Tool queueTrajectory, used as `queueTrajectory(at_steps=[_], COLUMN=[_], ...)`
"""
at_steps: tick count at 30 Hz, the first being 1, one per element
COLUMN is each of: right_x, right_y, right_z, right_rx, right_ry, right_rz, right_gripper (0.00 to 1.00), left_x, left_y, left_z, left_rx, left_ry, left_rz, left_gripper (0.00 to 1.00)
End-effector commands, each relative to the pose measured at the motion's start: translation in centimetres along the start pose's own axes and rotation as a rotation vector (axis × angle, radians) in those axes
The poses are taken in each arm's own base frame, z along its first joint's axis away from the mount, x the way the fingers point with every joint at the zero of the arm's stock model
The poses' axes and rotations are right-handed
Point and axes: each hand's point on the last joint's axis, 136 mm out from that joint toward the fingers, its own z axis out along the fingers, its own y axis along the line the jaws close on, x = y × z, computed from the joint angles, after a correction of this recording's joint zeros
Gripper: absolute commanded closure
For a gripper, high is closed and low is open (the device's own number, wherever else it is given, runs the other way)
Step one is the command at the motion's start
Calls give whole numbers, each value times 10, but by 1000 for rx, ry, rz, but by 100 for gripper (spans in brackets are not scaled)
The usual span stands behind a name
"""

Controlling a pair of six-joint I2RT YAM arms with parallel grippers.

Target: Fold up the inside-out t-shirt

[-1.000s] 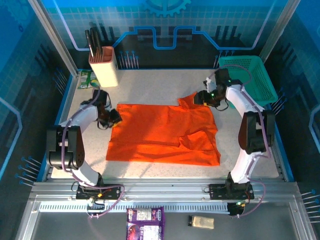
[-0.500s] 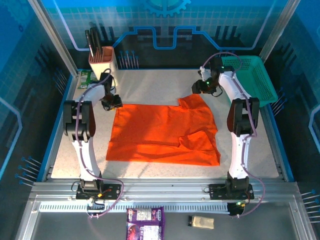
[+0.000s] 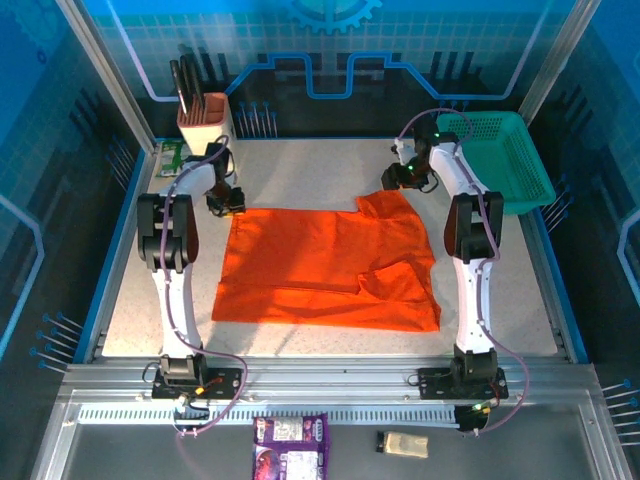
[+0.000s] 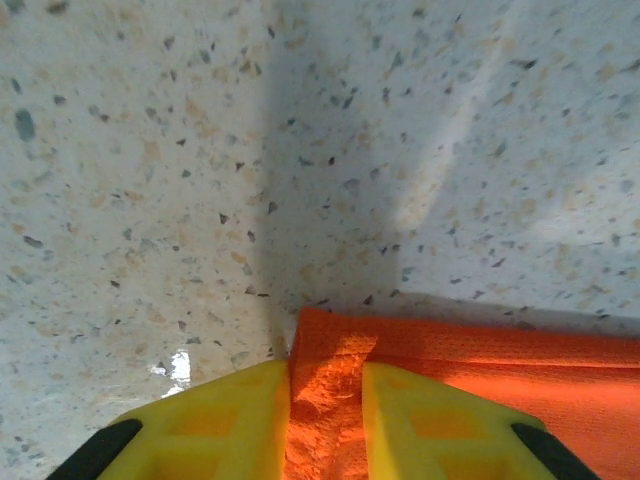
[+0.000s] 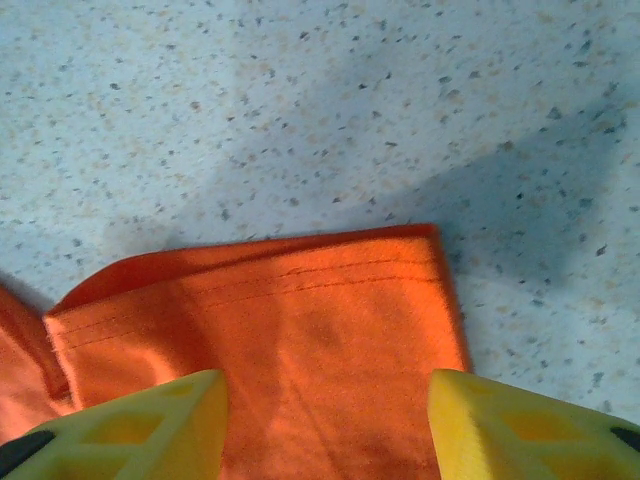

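The left pincer [image 4: 325, 385] is closing on a corner of the shirt [image 4: 520, 370] while the right pincer [image 5: 328, 405] is hanging open over cloth, so lifting with the left alone could be dragging it crooked.

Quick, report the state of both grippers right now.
Left gripper: partly open, closing on a corner of the orange t-shirt.
Right gripper: open, poised over the t-shirt's edge, gripping nothing.

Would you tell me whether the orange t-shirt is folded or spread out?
Mostly spread out: the t-shirt lies flat across the table, with only one flap lapped over.
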Motion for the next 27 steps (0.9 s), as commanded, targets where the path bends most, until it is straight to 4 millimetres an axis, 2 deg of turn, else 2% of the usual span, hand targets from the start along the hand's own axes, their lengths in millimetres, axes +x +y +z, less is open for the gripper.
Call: queueTrajectory(at_steps=[1, 8, 13, 19, 23, 27], right_x=[-14, -30, -26, -24, -27, -39], right_y=[-7, -14, -12, -10, -8, -8], right_z=[7, 26, 43, 50, 46, 28], right_rx=[47, 72, 73, 72, 85, 122], right_ry=[-34, -64, -25, -17, -25, -69], right_rz=[-67, -154, -187, -190, -196, -195], right_gripper=[44, 48, 55, 66, 79, 93], left_x=[5, 7, 7, 3, -1, -10], left_y=[6, 6, 6, 6, 5, -1], left_z=[5, 7, 8, 7, 5, -1], left_rx=[-17, -15, -16, -16, -13, 12], left_ry=[42, 48, 49, 42, 29, -7], left_rz=[12, 28, 28, 29, 26, 11], left_gripper=[77, 89, 93, 100, 100, 100])
